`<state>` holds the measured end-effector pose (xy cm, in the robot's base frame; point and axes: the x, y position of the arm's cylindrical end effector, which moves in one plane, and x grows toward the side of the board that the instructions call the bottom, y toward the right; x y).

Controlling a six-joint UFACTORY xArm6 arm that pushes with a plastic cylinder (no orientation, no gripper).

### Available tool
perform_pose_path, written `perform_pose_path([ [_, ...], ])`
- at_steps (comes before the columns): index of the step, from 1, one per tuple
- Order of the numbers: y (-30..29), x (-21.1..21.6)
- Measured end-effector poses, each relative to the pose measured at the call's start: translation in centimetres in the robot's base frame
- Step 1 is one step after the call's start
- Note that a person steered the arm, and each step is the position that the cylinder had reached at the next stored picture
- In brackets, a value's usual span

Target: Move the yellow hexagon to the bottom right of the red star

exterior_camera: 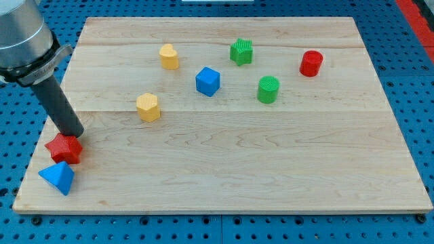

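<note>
- Pincer: none fitted; the arm ends in a dark rod, so open or closed does not apply. My tip (pixel 74 134) rests at the upper edge of the red star (pixel 64 148), touching or nearly so; contact cannot be confirmed.
- Red star sits near the board's left edge, low in the view.
- Blue pyramid (pixel 57 177) lies just beside the red star, at its 7 o'clock, close to the board's bottom-left corner.
- Yellow hexagon (pixel 148 107) stands well apart from the red star, at its 2 o'clock, and clear of my tip.
- Second yellow block (pixel 169 56), rounded shape, is at 1 o'clock of the hexagon, toward the view's top.
- Blue cube (pixel 207 81) lies at 2 o'clock of the hexagon.
- Green star (pixel 241 51) is near the top edge; green cylinder (pixel 268 89) is at its 5 o'clock.
- Red cylinder (pixel 311 63) stands furthest toward the view's right.
- Wooden board (pixel 271 169) carries all blocks.
</note>
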<state>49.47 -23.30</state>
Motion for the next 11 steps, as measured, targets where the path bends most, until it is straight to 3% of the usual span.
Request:
perform_pose_path([
  [1, -0.3, -1.5],
  [2, -0.1, -7.0],
  [3, 7.3, -9.6],
  [4, 16.1, -9.7],
  [6, 8.4, -7.8],
  [7, 7.9, -5.2],
  [9, 14.9, -5.0],
  [11, 13.4, -1.1],
])
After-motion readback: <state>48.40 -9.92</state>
